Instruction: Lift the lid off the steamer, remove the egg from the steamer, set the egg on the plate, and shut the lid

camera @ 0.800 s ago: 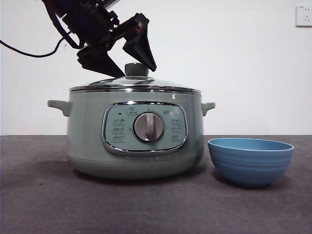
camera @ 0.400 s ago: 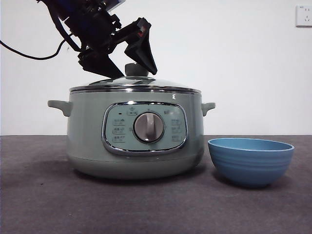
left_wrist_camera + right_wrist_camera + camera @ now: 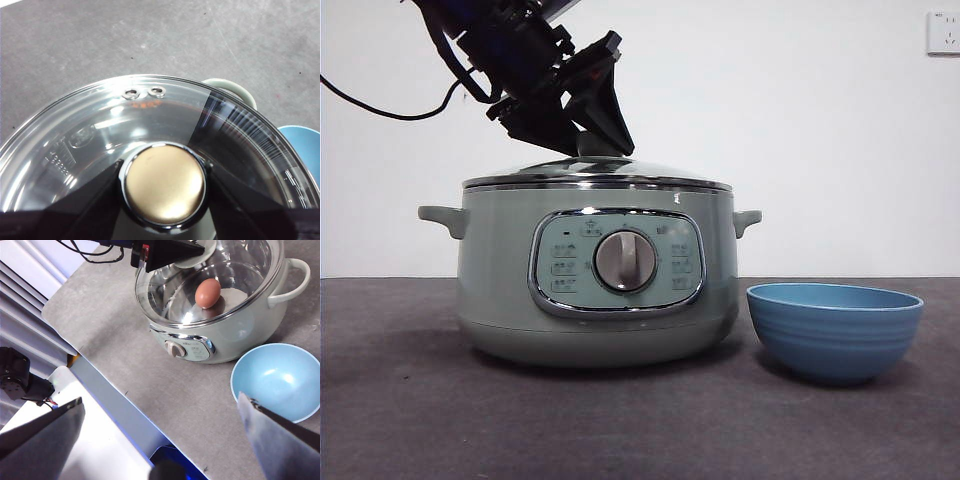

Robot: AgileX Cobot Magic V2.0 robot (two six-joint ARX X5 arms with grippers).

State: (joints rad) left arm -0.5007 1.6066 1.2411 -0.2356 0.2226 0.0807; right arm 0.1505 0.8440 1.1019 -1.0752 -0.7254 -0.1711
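The pale green steamer (image 3: 600,290) stands on the grey table with the glass lid (image 3: 650,172) resting on it. My left gripper (image 3: 598,148) comes down from the upper left and is shut on the lid's round knob (image 3: 164,183), one jaw pressed to each side. Through the glass, the brown egg (image 3: 207,293) lies inside the pot. The blue plate (image 3: 834,330) sits just right of the steamer, empty. My right gripper (image 3: 160,400) hangs open high above the table's near side, holding nothing.
A black cable (image 3: 380,110) trails from the left arm toward the left edge. A wall socket (image 3: 942,32) is at the top right. In the right wrist view a white platform (image 3: 100,440) borders the table's edge.
The left gripper's jaws, spread wide above the lid a second ago, have drawn together onto the knob. Lid, steamer and plate have not moved.
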